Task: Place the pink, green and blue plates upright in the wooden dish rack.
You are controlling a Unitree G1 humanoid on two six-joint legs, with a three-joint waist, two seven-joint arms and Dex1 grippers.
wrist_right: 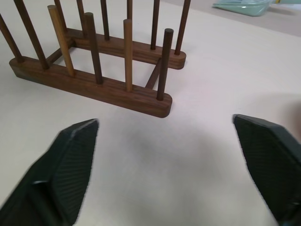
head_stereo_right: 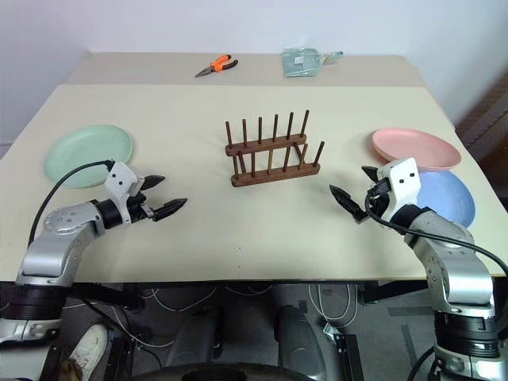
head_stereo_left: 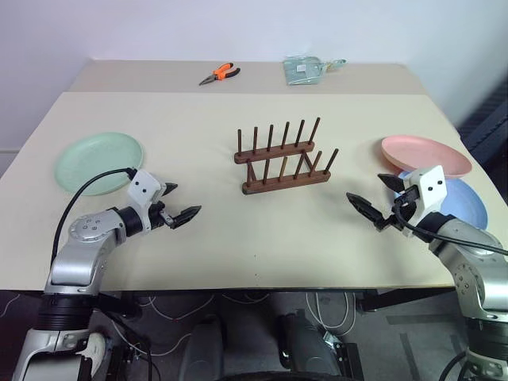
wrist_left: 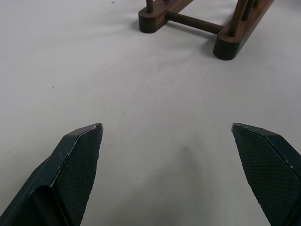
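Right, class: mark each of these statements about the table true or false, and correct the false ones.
1. The dish rack holds no plates. True.
2. The green plate lies flat on the robot's right. False: it lies flat on the robot's left.
3. The pink plate rests partly on the blue plate. True.
4. The left gripper holds a plate. False: its fingers are open and empty above the table.
5. The right gripper has its fingers open. True.
6. Orange-handled pliers lie beside the green plate. False: they lie at the table's far edge.
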